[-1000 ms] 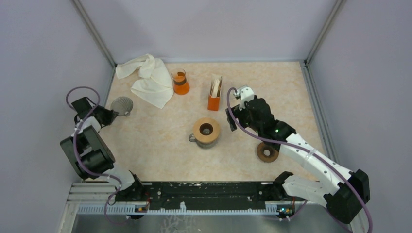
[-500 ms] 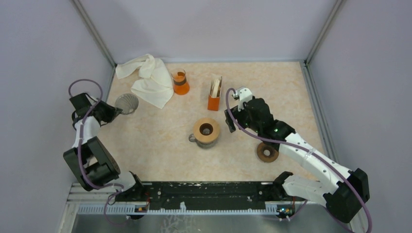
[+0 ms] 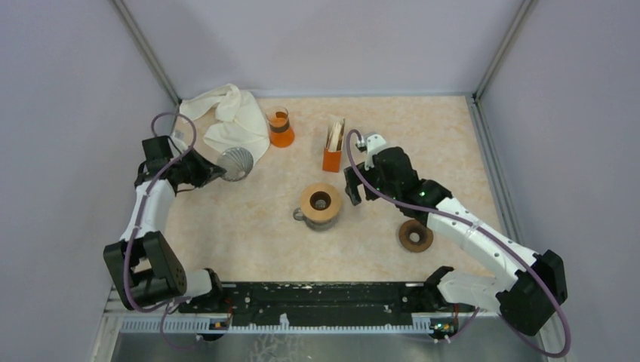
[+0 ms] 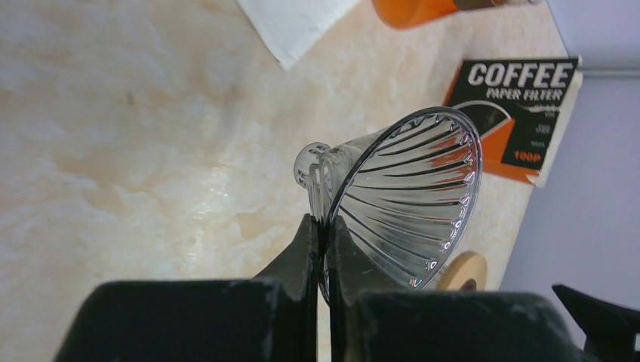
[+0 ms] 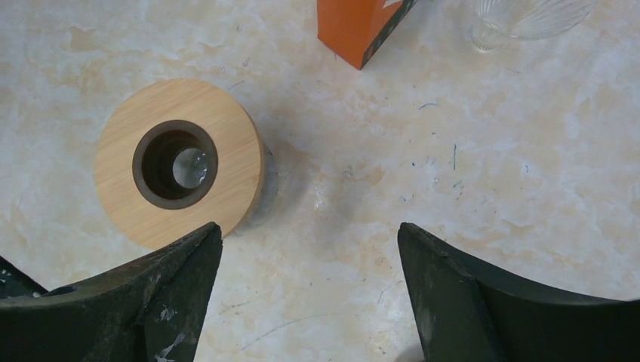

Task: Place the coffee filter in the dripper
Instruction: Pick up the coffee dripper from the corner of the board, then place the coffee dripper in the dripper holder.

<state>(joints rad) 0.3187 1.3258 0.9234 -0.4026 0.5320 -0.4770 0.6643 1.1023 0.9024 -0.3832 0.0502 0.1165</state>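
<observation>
The left end effector (image 4: 323,245) is clamped on the thin wall of the clear ribbed dripper (image 4: 411,196), stiff, slick and likely brittle, while the right end effector (image 5: 308,234) gapes near the orange box (image 3: 332,160) where light, floppy coffee filters (image 3: 336,134) seem to stand, best pinched by a top edge.

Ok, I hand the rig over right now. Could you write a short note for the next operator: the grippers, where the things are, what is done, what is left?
Left gripper: shut on the glass dripper, which it holds tilted on its side beside the white cloth.
Right gripper: open and empty, over bare table just right of the wood-topped carafe.
Paper filters: all in the orange filter box, behind the carafe.
Done: the dripper is picked up.
Left: take one filter from the box and seat it in the dripper.
</observation>
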